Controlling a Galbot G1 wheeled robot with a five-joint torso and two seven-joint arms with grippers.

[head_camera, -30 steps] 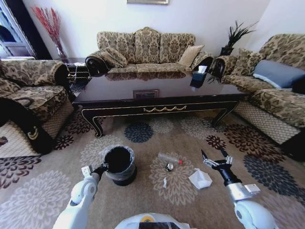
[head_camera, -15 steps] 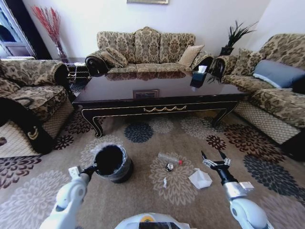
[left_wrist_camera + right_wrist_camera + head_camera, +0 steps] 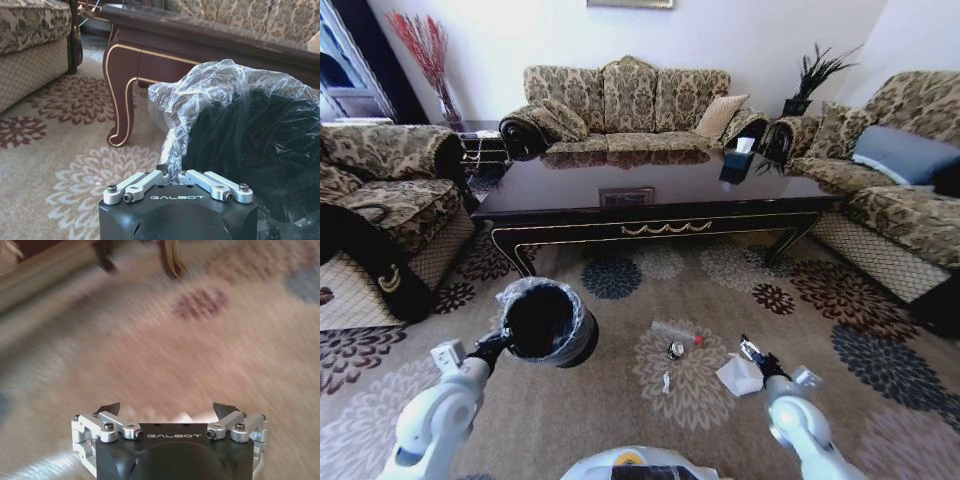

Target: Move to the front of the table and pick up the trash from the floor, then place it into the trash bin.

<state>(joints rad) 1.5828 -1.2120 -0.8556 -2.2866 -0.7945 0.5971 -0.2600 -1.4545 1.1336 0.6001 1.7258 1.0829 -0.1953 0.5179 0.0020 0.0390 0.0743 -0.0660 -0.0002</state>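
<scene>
My left gripper (image 3: pixel 498 346) is shut on the rim of the trash bin (image 3: pixel 542 320), which hangs tilted above the floor (image 3: pixel 620 420). In the left wrist view the fingers (image 3: pixel 150 179) pinch the crinkled bag at the trash bin's (image 3: pixel 250 145) edge. The trash lies on the carpet: a clear bottle (image 3: pixel 675 332) with a red cap, a round dark cap (image 3: pixel 675 350), a small white scrap (image 3: pixel 665 382) and a white paper wad (image 3: pixel 740 376). My right gripper (image 3: pixel 756 358) is low, just right of the wad. It is open (image 3: pixel 167 410) over the blurred carpet.
The dark table (image 3: pixel 650 190) with gold trim stands ahead, and its curved leg (image 3: pixel 120 100) is close to the bin. Sofas (image 3: pixel 380 200) flank both sides and the back. A tissue box (image 3: pixel 736 160) sits on the tabletop. Open carpet lies between me and the table.
The left arm has raised the bin off the floor, carried it left and tilted it. The right gripper has dropped down and left, close to the paper wad.
</scene>
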